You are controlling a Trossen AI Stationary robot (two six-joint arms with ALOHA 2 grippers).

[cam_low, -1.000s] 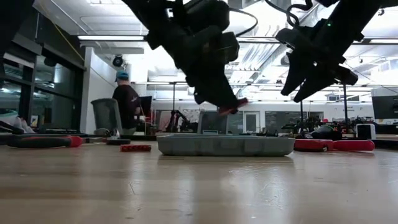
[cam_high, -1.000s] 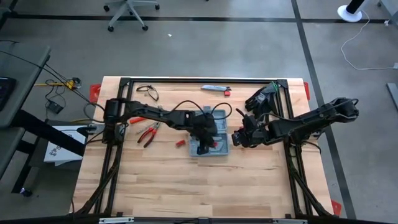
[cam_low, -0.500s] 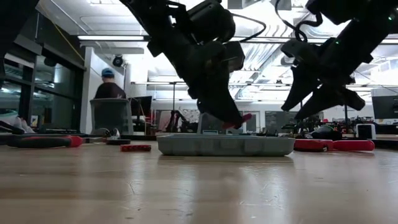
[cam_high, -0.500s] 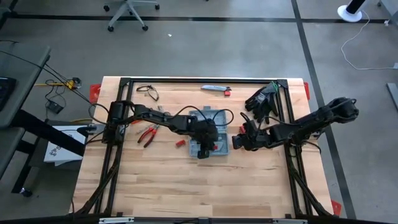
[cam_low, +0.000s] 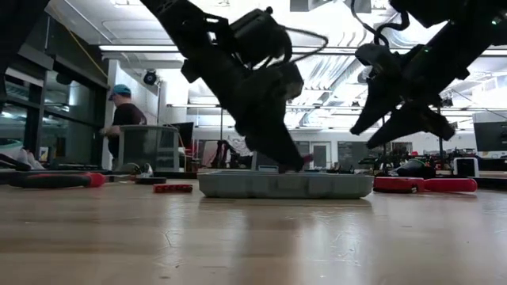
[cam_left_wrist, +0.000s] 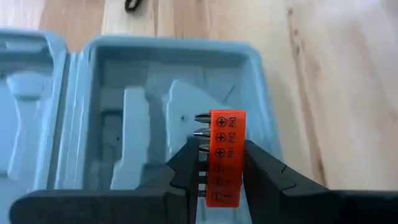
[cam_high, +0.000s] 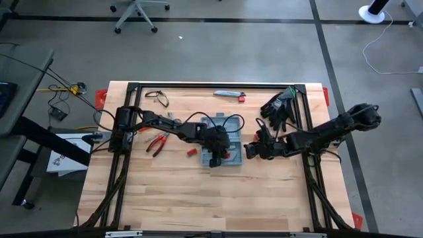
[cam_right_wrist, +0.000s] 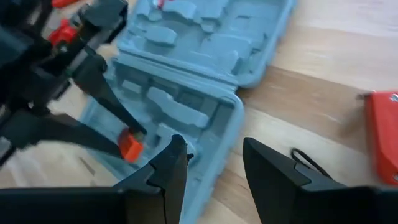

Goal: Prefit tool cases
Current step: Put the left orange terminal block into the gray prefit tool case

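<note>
- Looking down at your wooden desk (cam_high: 172,192), you see the grey-blue plastic hinged tool case (cam_high: 226,141) lying flat and wide open near the middle.
- Your left end effector (cam_left_wrist: 219,171) is squeezed tight on a small orange plastic bit holder (cam_left_wrist: 224,155) with screwdriver tips in a row.
- That holder hangs just over the moulded hollows in one half of the case, down near the case from the low view.
- Your right end effector (cam_right_wrist: 214,165) hovers beside the right edge of the case, up off the desk, with its two fingers apart and nothing between them.
- Red-handled pliers (cam_high: 156,142) lie on the desk to the left of the case, and a small red block (cam_high: 192,151) lies between them and the case.
- Black gloves (cam_high: 277,106) sit near the far right corner of the desk.
- A person in a blue cap (cam_low: 121,119) stands far back in the room.
</note>
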